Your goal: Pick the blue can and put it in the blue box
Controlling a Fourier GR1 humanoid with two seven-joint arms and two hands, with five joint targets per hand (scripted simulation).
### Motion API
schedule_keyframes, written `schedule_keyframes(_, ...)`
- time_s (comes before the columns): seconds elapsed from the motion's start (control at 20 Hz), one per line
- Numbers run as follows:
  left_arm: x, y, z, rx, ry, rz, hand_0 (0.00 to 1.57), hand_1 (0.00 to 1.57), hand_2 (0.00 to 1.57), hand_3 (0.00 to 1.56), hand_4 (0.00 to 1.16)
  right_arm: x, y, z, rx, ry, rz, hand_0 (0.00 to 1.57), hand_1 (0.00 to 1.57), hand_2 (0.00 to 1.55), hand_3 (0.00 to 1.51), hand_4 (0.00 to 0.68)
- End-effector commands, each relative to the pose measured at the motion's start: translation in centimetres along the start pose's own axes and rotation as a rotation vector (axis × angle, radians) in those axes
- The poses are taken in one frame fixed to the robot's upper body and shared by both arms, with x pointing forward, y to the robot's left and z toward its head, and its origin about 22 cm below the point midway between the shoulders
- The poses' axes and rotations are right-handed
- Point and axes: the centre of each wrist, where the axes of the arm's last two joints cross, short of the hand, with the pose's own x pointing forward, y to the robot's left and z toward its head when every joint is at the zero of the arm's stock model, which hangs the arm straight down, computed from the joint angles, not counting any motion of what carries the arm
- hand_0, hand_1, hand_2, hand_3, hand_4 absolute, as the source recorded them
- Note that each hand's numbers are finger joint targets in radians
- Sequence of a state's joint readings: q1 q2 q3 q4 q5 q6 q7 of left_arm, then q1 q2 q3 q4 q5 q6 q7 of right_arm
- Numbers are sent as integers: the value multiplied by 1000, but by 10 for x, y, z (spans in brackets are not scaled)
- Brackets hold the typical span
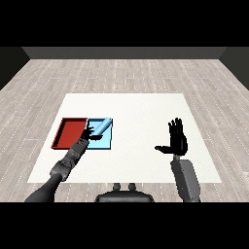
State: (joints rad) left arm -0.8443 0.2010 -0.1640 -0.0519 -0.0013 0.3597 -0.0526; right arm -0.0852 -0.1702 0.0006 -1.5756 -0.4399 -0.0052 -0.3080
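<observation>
L hand [89,132] curled round blue can [101,127] over blue tray [104,141], red tray [69,132] just left; R hand [177,137] spread, fingers straight, far right.

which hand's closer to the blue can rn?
Left. The left hand is at the blue can over the light blue tray, fingers around it; the right hand is raised far off to its right.

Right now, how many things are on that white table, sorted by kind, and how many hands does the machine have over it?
Trays: 2, a red tray and a light blue tray side by side.
Cans: 1, a blue can lying tilted over the light blue tray, at the left hand.
Hands: 2, the left hand and the right hand, which is open and holds nothing.
Total: 5.
</observation>
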Motion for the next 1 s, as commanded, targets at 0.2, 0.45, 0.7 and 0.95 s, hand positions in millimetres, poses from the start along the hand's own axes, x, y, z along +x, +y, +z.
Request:
schedule_keyframes(0.2, -25, -8, 6, 225, -2, 92, 0, 0, 0, 0, 0, -2, 3, -8, 17, -6, -20, 0, 0, 0, 0, 0)
schedule_keyframes(0.45, 11, 11, 1, 398, -354, 277, 0, 0, 0, 0, 0, 4, 6, -5, 9, 5, -36, 0, 0, 0, 0, 0)
schedule_keyframes(0.7, 17, 5, 14, 261, -741, 405, 0, 0, 0, 0, 0, 3, 18, -5, 41, 4, -36, 0, 0, 0, 0, 0)
schedule_keyframes(0.95, 25, -9, 41, 151, -936, 533, 0, 0, 0, 0, 0, 5, 2, 0, 36, 26, 36, 0, 0, 0, 0, 0)
